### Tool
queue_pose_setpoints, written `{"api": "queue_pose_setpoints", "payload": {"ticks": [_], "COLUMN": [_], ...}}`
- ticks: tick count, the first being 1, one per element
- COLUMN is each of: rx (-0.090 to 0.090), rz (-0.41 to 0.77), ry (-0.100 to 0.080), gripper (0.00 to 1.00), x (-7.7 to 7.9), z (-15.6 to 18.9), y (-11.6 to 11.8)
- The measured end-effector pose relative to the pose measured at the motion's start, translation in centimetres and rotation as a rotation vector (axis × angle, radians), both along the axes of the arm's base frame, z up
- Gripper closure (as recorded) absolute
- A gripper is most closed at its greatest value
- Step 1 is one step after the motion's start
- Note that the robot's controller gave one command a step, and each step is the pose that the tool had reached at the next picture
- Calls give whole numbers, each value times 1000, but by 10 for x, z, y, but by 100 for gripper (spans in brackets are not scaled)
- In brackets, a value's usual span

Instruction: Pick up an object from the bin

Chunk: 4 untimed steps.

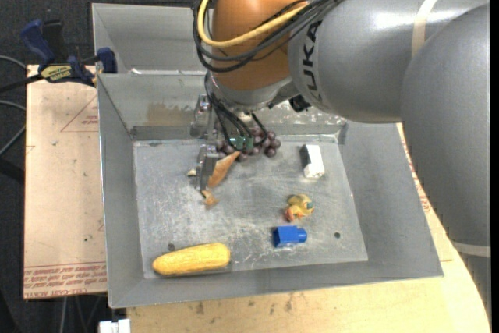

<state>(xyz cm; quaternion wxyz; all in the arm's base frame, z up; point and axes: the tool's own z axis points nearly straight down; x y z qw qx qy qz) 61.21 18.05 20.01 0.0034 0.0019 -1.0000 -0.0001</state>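
Note:
My gripper [207,170] hangs below the orange wrist cover, low over the back-left part of the bin floor. A slim orange carrot-like piece [221,170] lies slanted right against it, with its pointed end [209,200] toward the front. Whether the piece is gripped cannot be made out. A bunch of dark purple grapes [260,143] sits just right of the gripper, near the back wall and partly under the wrist cables.
A small white block [313,161] lies at the back right. A little yellow duck [297,207] and a blue block [289,235] are at the front right. A yellow corn cob [192,259] lies along the front-left edge. The big arm covers the back part of the bin's right rim.

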Motion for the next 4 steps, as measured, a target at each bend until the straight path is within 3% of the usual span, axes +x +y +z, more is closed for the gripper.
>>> {"api": "queue_pose_setpoints", "payload": {"ticks": [1, 2, 3, 4], "rx": [1, 2, 1, 2], "rz": [-3, 74, 155, 357], "ry": [-8, -12, -3, -10], "gripper": [0, 0, 0, 0], "x": [2, 8, 9, 12], "z": [5, -60, -67, -71], "y": [-1, -36, -82, -77]}}
